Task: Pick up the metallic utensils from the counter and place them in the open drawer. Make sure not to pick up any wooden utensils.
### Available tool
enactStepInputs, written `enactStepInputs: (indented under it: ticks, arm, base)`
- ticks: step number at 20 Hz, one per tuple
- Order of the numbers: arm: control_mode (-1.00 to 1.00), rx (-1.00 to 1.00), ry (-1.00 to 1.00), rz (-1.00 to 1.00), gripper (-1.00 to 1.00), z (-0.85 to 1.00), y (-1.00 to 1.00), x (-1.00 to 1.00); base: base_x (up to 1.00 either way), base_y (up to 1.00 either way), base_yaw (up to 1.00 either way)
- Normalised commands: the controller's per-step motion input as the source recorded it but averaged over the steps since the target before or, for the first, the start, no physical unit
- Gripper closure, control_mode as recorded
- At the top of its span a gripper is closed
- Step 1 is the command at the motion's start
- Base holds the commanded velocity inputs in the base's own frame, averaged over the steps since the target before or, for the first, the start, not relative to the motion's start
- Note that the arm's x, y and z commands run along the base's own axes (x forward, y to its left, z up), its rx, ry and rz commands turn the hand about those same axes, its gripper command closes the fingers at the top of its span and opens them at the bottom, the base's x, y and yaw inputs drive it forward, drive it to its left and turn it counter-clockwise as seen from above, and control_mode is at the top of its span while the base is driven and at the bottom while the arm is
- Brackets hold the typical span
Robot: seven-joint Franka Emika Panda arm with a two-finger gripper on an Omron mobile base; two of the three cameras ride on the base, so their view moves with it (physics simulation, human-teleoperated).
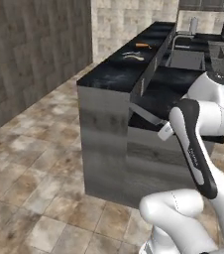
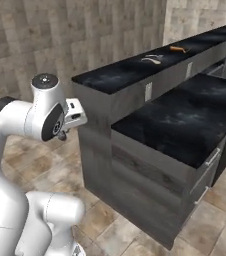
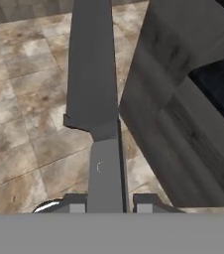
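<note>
Clearly, from the left, the claw [image 1: 161, 127] clamps a grey flat utensil [image 1: 144, 114] beside the counter [image 1: 109, 74] front, with the orange utensil [image 1: 142, 45] far beyond it. From the right, a pale utensil [image 2: 152, 60] lies on the black top above the tiled floor [image 2: 100, 215]. Hand view — the blade runs away from the fingertips, over tiles.

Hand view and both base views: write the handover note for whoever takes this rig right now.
Gripper: shut on a flat grey utensil, held beside the counter's grey front, over the floor tiles.
Counter: an orange utensil and a pale utensil lie apart, far along its top.
Done: one utensil is in the grip.
Left: place it in the drawer, which I can't make out here; fetch the orange one; check whether the pale one is metal or wood.
</note>
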Motion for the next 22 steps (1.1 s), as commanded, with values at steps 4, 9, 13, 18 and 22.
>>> enactStepInputs:
  ticks: [4, 9, 13, 18, 22]
  arm:
    - [1.0, 0.0, 0.0, 0.0, 1.0, 0.0, 0.0, 0.0]
    - [1.0, 0.0, 0.0, 0.0, 1.0, 0.0, 0.0, 0.0]
    - [1.0, 0.0, 0.0, 0.0, 1.0, 0.0, 0.0, 0.0]
    - [1.0, 0.0, 0.0, 0.0, 1.0, 0.0, 0.0, 0.0]
    - [1.0, 0.0, 0.0, 0.0, 1.0, 0.0, 0.0, 0.0]
  base:
    - [-0.3, -1.0, 0.02]
    - [-0.11, -1.0, -0.03]
    - [0.11, -1.0, -0.1]
    - [0.26, -1.0, -0.22]
    - [0.33, -1.0, -0.3]
